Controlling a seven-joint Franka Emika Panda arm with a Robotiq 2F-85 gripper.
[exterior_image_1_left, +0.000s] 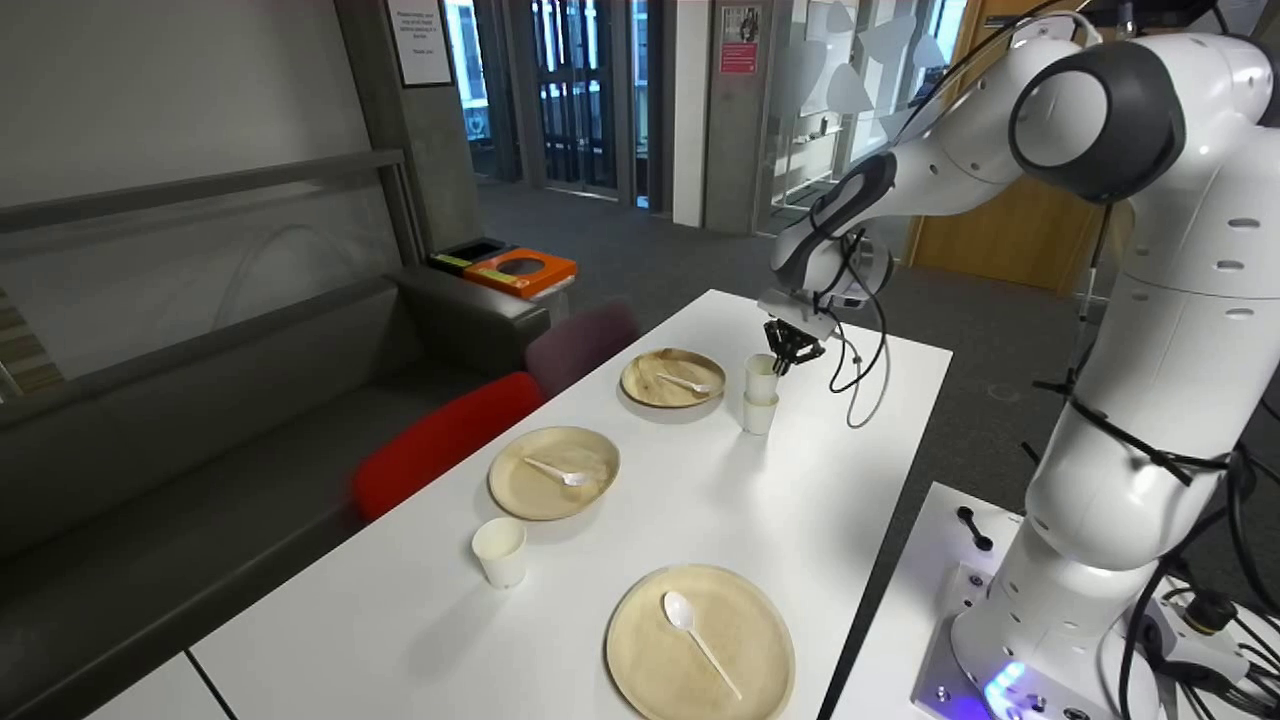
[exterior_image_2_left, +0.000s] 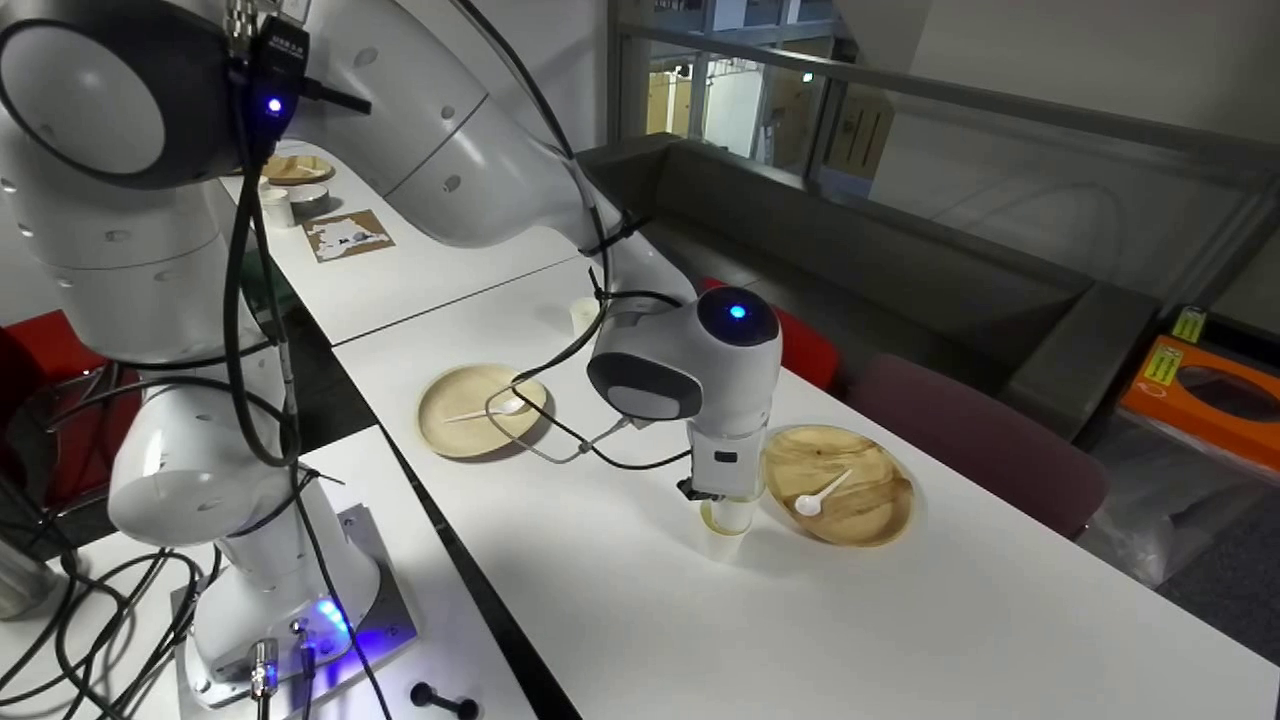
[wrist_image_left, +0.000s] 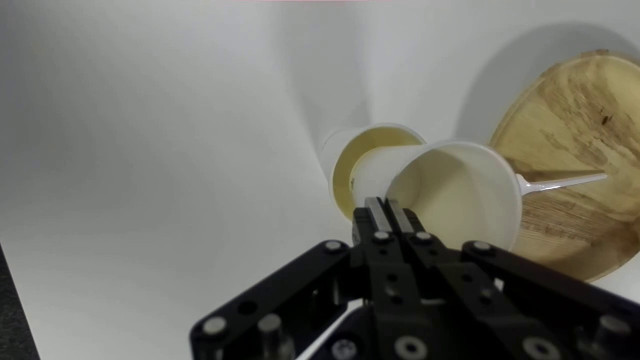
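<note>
The hand (wrist_image_left: 384, 202) is drawn narrow, pinching one side of the upper cup (wrist_image_left: 465, 200): the rim runs in between the fingertips, so a single wall appears to be all it holds. The upper cup stands above the lower cup (exterior_image_1_left: 758, 415), which rests on the surface (exterior_image_1_left: 690, 490); the upper one's base is at or just inside the lower mouth, how deep cannot be told. Wrist view shows it offset to the right, tilt or camera angle unclear; the plate (wrist_image_left: 575, 215) and spoon (wrist_image_left: 565, 184) lie near on that side. Weak point, by judgement: one-sided grip on a thin wall. Should the base catch the lower rim, the upper cup would likely pivot about the pinch or crease. The lower cup looks light, with nothing seen bracing it; a sideways push could slide or topple it, and too much downward press could buckle it. Letting go while askew risks a finger hooking the inner wall and dragging the upper cup over, perhaps onto the plate, knocking the spoon. A jerky withdrawal might unseat both cups.
</note>
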